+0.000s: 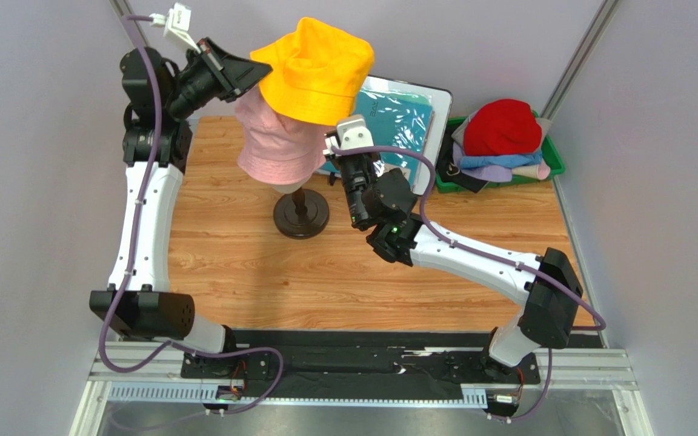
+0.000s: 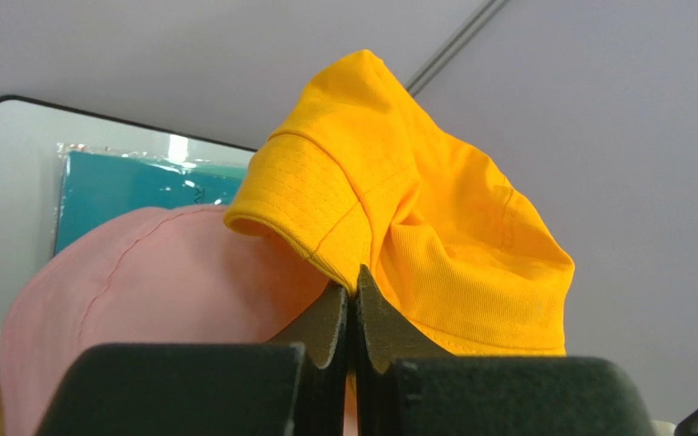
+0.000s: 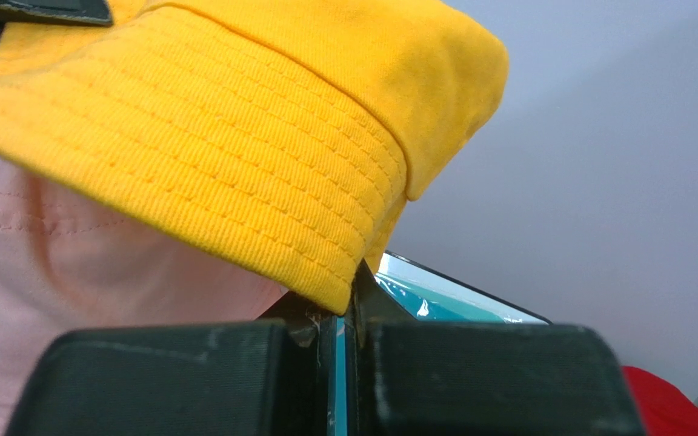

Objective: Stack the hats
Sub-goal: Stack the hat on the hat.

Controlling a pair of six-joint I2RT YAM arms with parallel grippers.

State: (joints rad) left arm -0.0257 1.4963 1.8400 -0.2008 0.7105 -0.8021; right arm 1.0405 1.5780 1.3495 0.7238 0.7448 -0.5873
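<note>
- Wooden surface [image 1: 234, 263] between grey walls carries a stand with a dark round base [image 1: 301, 216], and a pink hat [image 1: 275, 145] sits on top of the stand.
- Over it an orange-yellow hat [image 1: 316, 68] hangs tilted, partly covering the pink crown.
- On that brim's left edge the left end effector [image 1: 254, 71] is clamped; the right end effector [image 1: 348, 127] pinches the near right edge.
- At the far right a red hat [image 1: 503, 127] tops a pile of hats in a green bin [image 1: 553, 159].

Bright, even light is given from above, with soft shadows laid on the table [image 1: 234, 263]. Near fingers [image 2: 321, 331] are rendered slightly blurred in both wrist views.
</note>
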